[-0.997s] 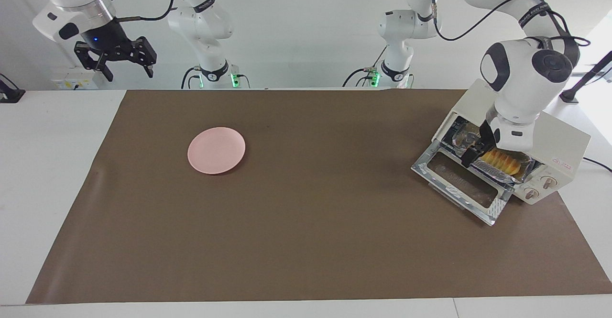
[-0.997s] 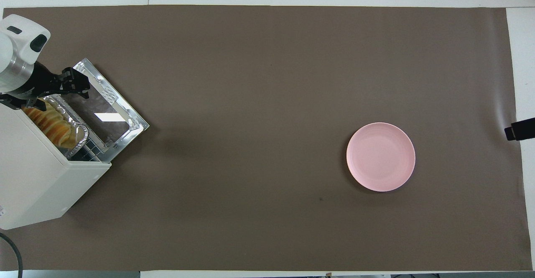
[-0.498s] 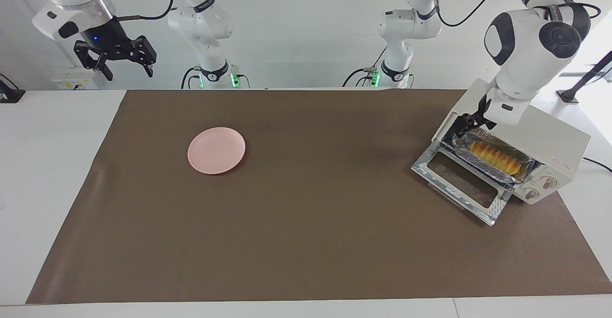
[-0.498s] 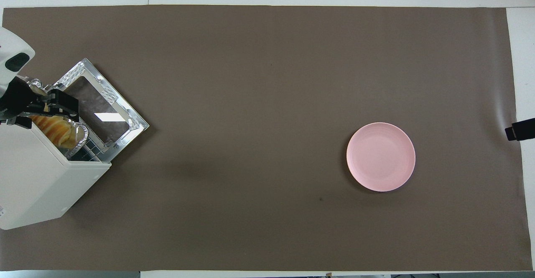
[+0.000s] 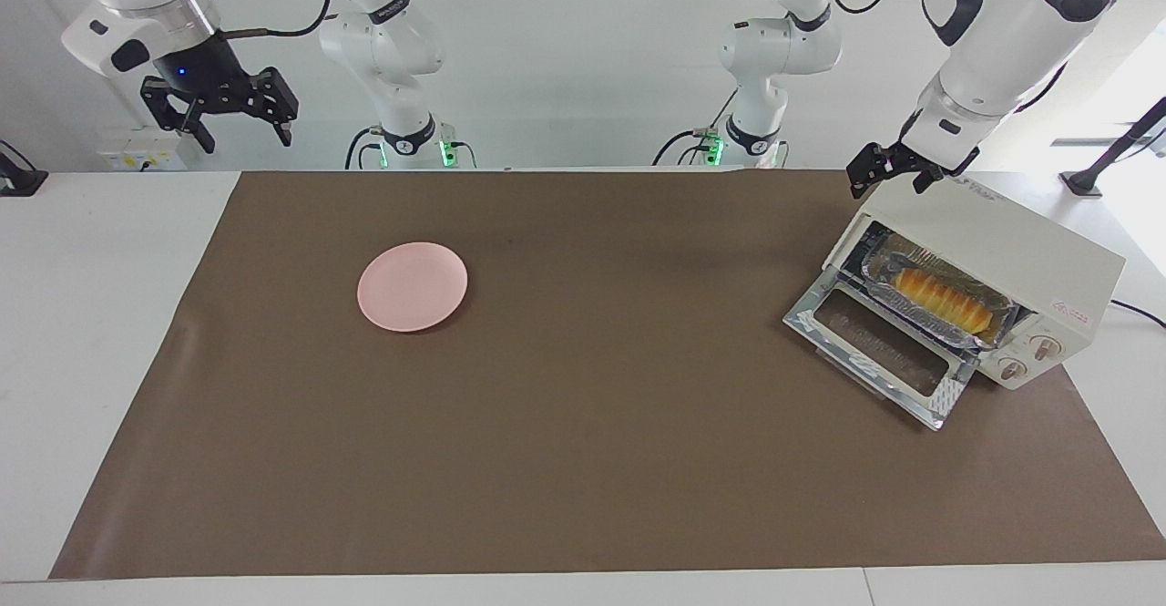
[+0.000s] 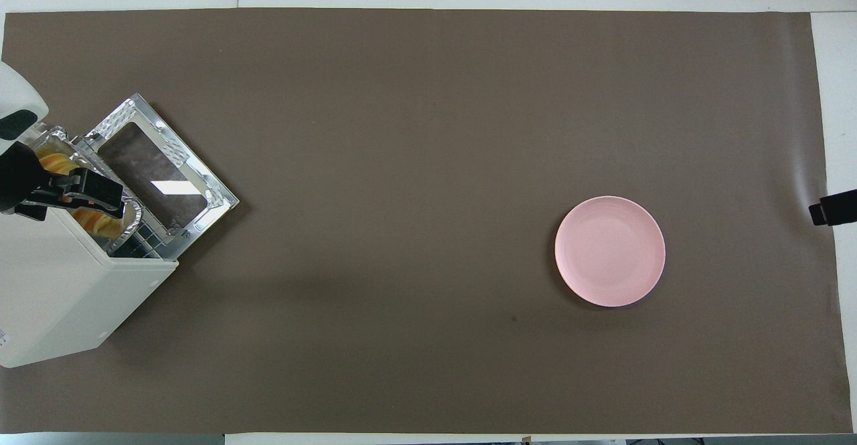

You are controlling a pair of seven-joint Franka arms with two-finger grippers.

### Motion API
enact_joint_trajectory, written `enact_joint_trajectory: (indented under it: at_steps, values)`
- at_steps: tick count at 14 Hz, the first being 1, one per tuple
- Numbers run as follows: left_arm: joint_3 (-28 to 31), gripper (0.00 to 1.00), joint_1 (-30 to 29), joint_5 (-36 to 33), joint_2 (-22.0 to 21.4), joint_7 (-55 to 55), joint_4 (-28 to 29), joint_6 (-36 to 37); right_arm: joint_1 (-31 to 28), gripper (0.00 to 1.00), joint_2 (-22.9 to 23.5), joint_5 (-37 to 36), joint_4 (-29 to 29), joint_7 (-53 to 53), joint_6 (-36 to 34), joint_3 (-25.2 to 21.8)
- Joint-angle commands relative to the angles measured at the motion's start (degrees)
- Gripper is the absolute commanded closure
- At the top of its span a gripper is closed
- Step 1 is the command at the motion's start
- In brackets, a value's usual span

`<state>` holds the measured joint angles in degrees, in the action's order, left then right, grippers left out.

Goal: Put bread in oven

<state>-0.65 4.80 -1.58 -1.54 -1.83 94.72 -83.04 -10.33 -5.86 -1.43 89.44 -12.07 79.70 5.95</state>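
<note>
oven (image 5: 1002,251) top, lettering near my left gripper: there is print, but I cannot make out the words.
oven side, by the knobs: a small red triangle sign with red print under it; I cannot read that print.
bands on my arms: dark bands with pale lettering, which I cannot read.
pink plate (image 5: 412,286): I find no writing on it.
brown mat (image 5: 583,460): I find no writing on it.
</note>
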Motion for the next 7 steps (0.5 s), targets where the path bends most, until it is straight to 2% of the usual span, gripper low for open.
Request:
enact_joint_trajectory:
  at_steps: [1, 7]
  values:
    - [-1.2, 0.0, -0.67, 0.0, -0.49, 1.31, 0.38, -0.55, -0.31, 0.0, -1.18, 0.11, 1.09, -1.2, -0.6, 0.03]
    - [-1.46, 0.0, -0.76, 0.0, -0.31, 1.75, -0.59, -0.63, -0.31, 0.0, -1.18, 0.11, 1.09, -1.2, -0.6, 0.03]
